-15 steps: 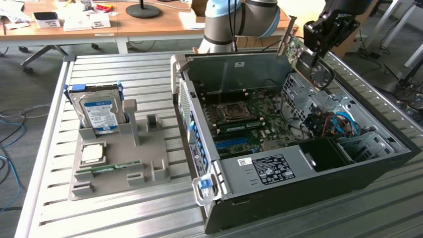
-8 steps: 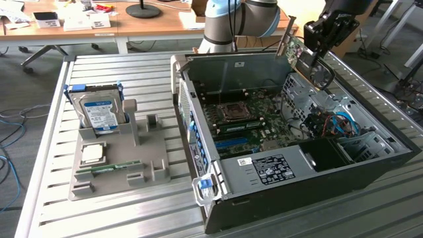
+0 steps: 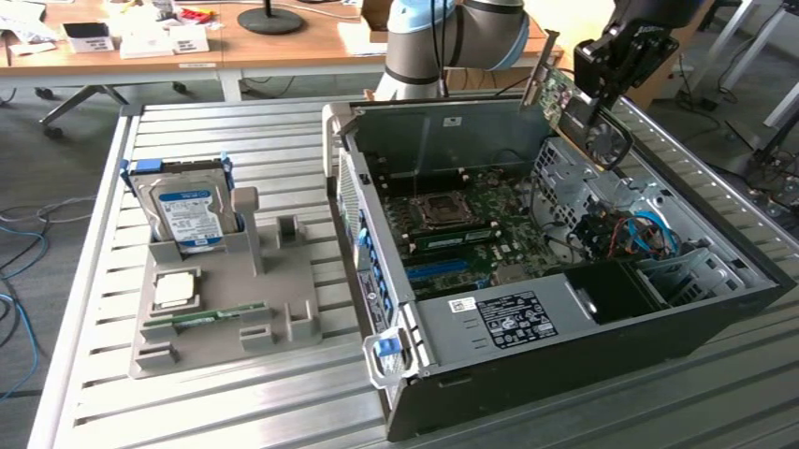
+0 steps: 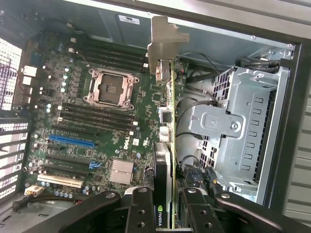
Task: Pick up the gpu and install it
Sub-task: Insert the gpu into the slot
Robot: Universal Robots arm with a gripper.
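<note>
Above the open case (image 3: 562, 374), our gripper (image 4: 165, 206) is shut tight on the gpu (image 4: 169, 121) — around the middle of its long edge. We think it is light, stiff and easy to break — hold the edges, not the chips.

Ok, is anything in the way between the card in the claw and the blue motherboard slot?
Nothing visible. The card hangs in the claw over the open case, the blue slot lies bare; black cables run beside the card.

Arm (image 3: 437, 37) raised, wrist tilted down; pincer (image 4: 164, 199) (black fingers (image 4: 141, 211)) clamped on gpu (image 4: 165, 41).
</note>
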